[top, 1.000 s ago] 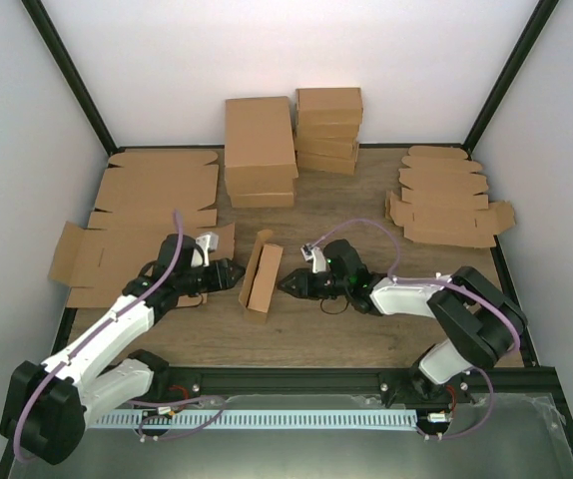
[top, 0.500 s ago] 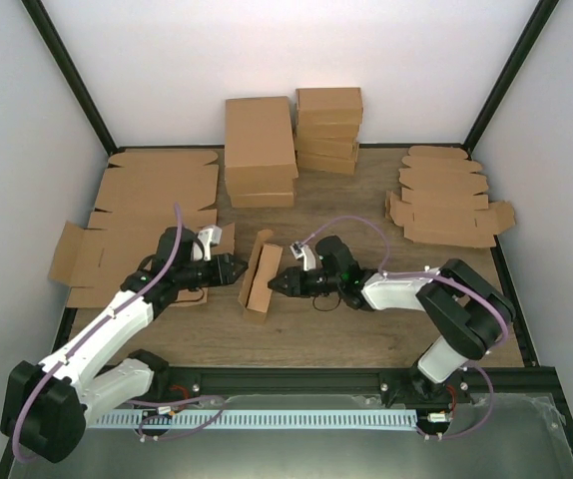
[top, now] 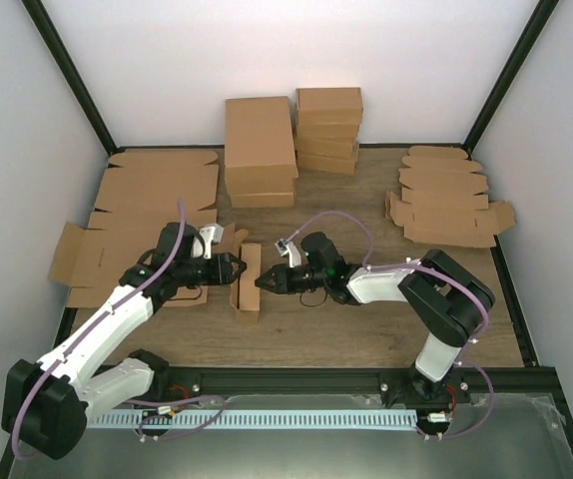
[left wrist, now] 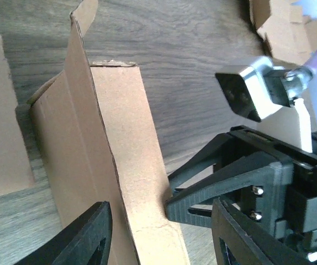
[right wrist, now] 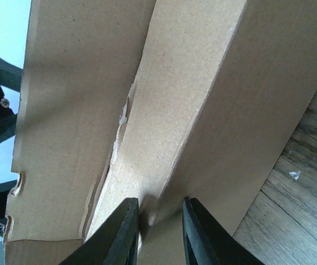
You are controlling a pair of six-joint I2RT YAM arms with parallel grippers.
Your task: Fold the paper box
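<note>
- The paper box (top: pixel 247 299) stands on its side on the wooden table (top: pixel 366 329), near the middle of the table and between the 2 grippers.
- It is only half formed: 1 long wall is upright and 1 flap leans open toward the left arm.
- The left gripper (top: pixel 231 267) is at the left side of the box. Its 2 fingers (left wrist: pixel 89 237) are wide apart, with the edge of the upright wall in the space between them. It does not squeeze the wall.
- The right gripper (top: pixel 264 282) meets the box from the right side. Its fingers (right wrist: pixel 120 232) are close together and pinch a fold of the cardboard.
- Behind the box are 2 stacks of folded brown boxes (top: pixel 260 150).
- Flat cardboard sheets (top: pixel 157 190) lie at the left, and smaller flat pieces (top: pixel 446 200) lie at the right.
</note>
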